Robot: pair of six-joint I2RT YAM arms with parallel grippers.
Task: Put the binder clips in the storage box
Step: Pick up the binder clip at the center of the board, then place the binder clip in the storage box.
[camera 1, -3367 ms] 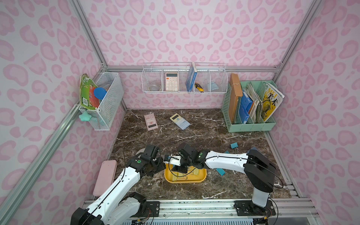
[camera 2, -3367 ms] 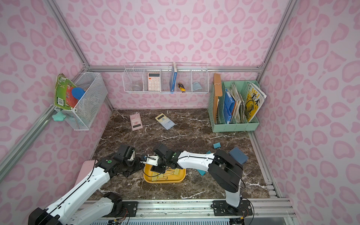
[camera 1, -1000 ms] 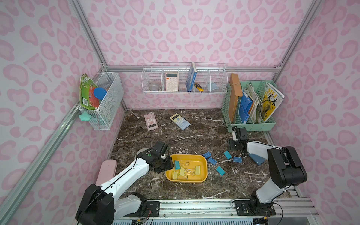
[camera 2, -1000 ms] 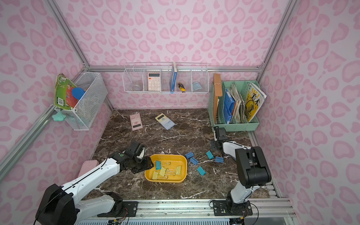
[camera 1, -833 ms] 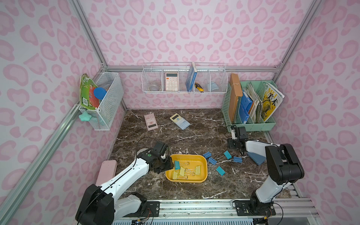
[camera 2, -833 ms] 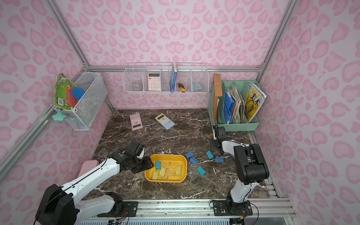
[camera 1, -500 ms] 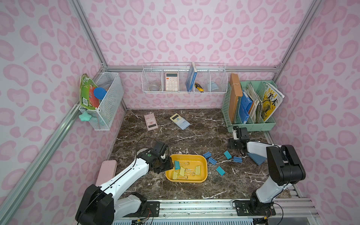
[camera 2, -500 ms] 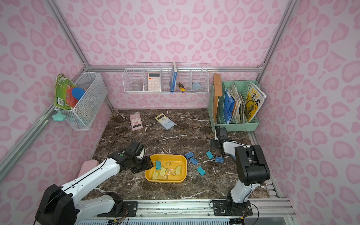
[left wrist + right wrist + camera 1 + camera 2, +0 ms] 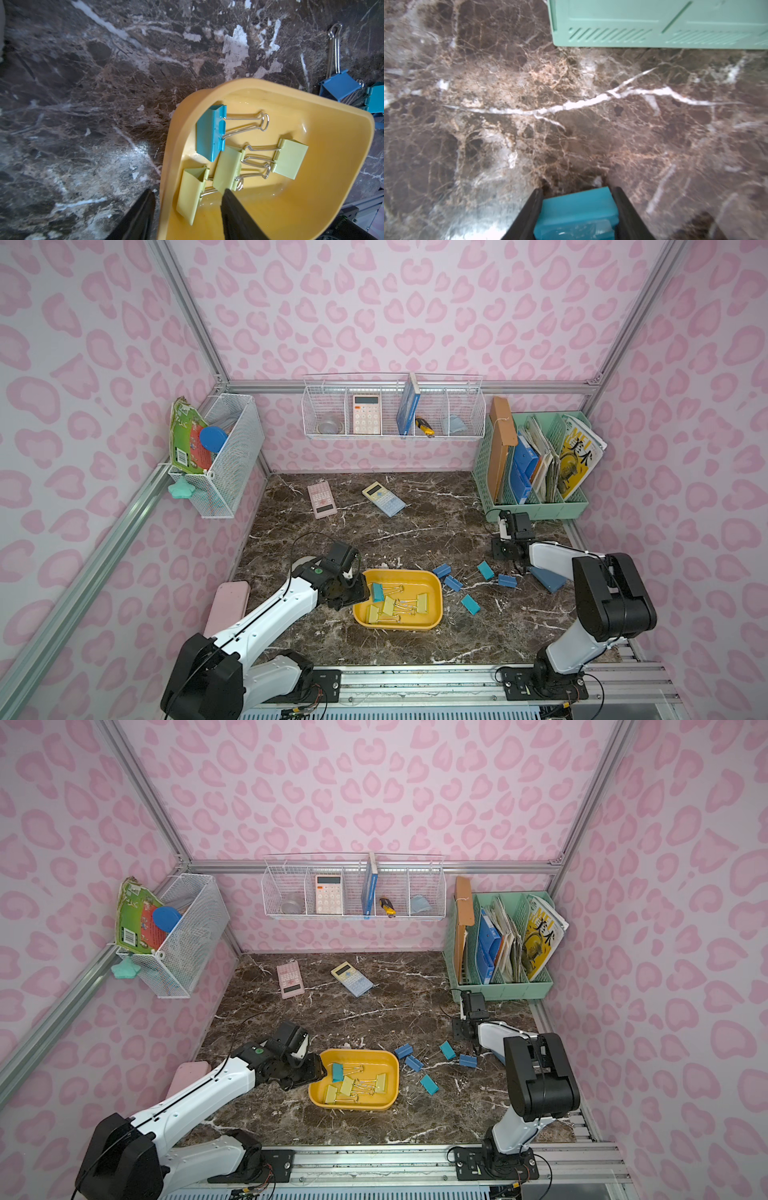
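Binder clips [image 9: 422,602] of folded metal: four lie in the shallow yellow plastic storage box [image 9: 401,572], five loose at its 3 o'clock. Right end effector [image 9: 578,190] pinches a teal clip [image 9: 577,207]; slick sides may slip. Left end effector [image 9: 188,193], open astride the box wall, may tip it.

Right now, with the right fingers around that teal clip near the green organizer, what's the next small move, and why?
Probably lift the teal clip straight up a little. The right fingers look closed against both its sides, so it seems held, and the yellow box lies well away, with loose clips lying between.
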